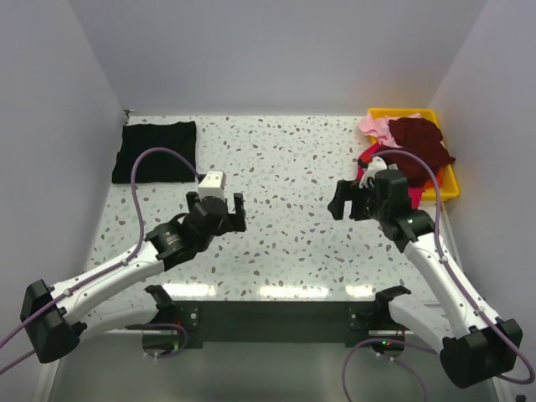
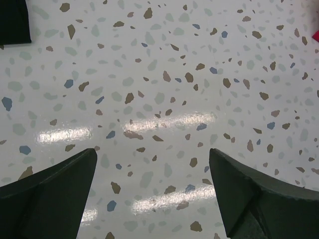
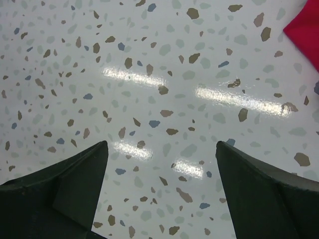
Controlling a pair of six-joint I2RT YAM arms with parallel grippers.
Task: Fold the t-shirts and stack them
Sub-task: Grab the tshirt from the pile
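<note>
Speckled terrazzo, that's the surface (image 1: 285, 167), and it fills the view. At its far right corner sits the yellow bin (image 1: 402, 111), heaped with crumpled cloth. Over at the far left corner, the black t-shirt (image 1: 156, 151) lies flat in a tidy rectangle. Back in the bin, the maroon t-shirt (image 1: 421, 142) is on top, the light pink t-shirt (image 1: 377, 126) bunches at the far left side, and the magenta t-shirt (image 1: 366, 157) spills over the near left rim. Left pincer (image 1: 216, 203) hovers mid-surface, jaws spread wide, holding nothing. Right pincer (image 1: 356, 199) hangs just beside the bin, jaws also wide apart and bare.
</note>
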